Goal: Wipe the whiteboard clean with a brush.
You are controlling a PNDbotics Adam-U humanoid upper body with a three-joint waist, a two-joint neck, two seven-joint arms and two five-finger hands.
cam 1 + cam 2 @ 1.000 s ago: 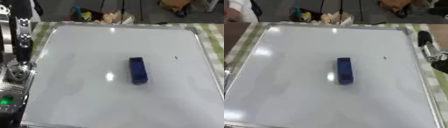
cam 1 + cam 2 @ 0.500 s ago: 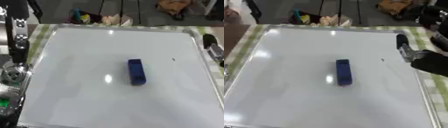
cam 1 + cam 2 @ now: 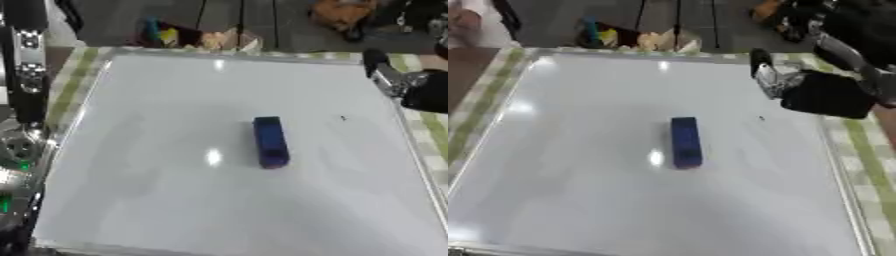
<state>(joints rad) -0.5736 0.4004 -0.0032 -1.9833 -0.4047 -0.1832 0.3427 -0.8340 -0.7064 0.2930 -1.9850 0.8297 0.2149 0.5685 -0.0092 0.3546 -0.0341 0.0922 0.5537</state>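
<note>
Right hand (image 3: pixel 820 92) has swung in over the board's right edge, fingers straight/open, nothing held; dark blue rectangular brush (image 3: pixel 685 142) lies mid white glossy whiteboard (image 3: pixel 157 150), so a skewed reach could nudge it away w/o wiping the small dark mark (image 3: pixel 761 118).

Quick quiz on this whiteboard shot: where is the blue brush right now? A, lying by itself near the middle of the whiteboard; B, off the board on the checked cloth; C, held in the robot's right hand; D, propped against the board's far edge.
A: the blue brush lies flat near the middle of the whiteboard, nothing touching it, while the right hand is over the board's far right part, apart from it.
</note>
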